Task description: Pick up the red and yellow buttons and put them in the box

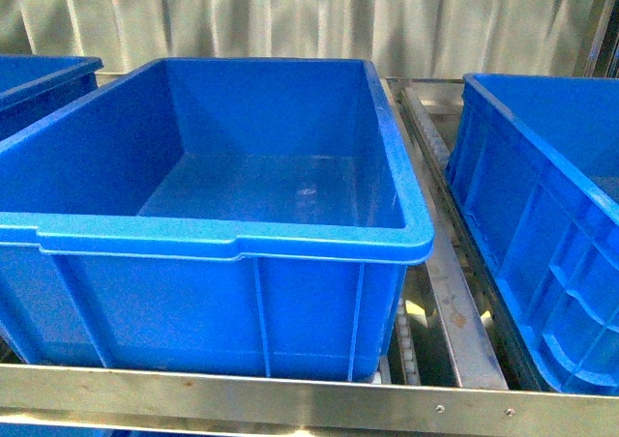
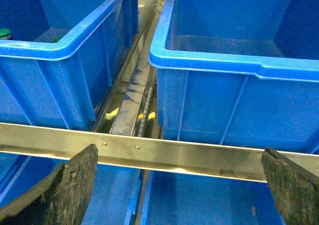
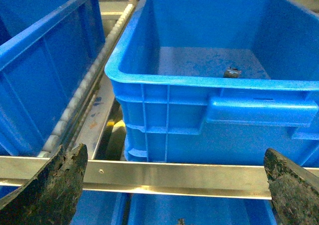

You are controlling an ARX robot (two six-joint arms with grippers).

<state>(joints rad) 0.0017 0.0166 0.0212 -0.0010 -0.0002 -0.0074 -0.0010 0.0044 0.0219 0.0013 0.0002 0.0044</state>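
You will find no red or yellow button in any of the three views, so where they lie cannot be told. Front view: three blue bins, with the centre bin point(image 1: 232, 234) whole and its floor bare. The left bin point(image 1: 44, 74) at 10 o'clock is cut by the frame to a corner, and the right bin point(image 1: 542, 224) at 3 o'clock is cut by the edge, its floor mostly hidden. All rest on a steel roller rack point(image 1: 290, 398).

Left wrist view: two green caps point(image 2: 5, 34) show at the left bin's floor, both partly hidden by its rim. Right wrist view: one small dark object point(image 3: 232, 72) lies on the right bin's floor, too small to identify.

Left gripper point(image 2: 174, 190): jaws spread wide, nothing between them. Right gripper point(image 3: 174, 190): jaws likewise released and empty.
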